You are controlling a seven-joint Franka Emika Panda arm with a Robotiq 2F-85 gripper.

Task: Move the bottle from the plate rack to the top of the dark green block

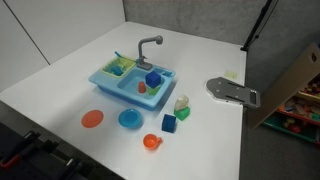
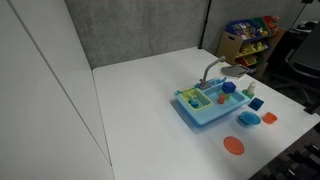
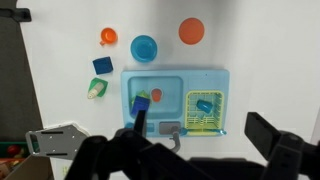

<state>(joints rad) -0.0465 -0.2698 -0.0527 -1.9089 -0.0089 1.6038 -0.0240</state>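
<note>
We find the bottle (image 1: 181,101) not in the rack but at the dark green block (image 1: 184,113), a pale whitish shape that appears to rest on top of the cube. In the wrist view the bottle (image 3: 93,92) overlaps the dark green block (image 3: 101,86) from above. At this size we cannot tell whether it stands squarely on the top face or leans at the edge.

The plate rack (image 3: 204,118) sits in one basin of the light blue sink (image 3: 128,110), well apart from the block. We see no pale bottle in its slots, only a small blue piece (image 3: 204,104). A blue cube (image 1: 170,124) lies just beside the green block, with an orange cup (image 1: 152,142), a blue bowl (image 1: 130,119) and an orange plate (image 1: 92,119) spread over the white surface (image 1: 60,90).

The gripper (image 3: 198,122) hangs high above the sink, its fingers spread wide with nothing between them.

We judge that the transfer itself looks done and that the step in hand is the retreat, or a check of the result. If the bottle sits true, the next move needs only to keep the arm clear of the block. If it leans, we would need a careful descent over the block and a light pinch on so small a thing, without nudging the neighbouring blue cube.
</note>
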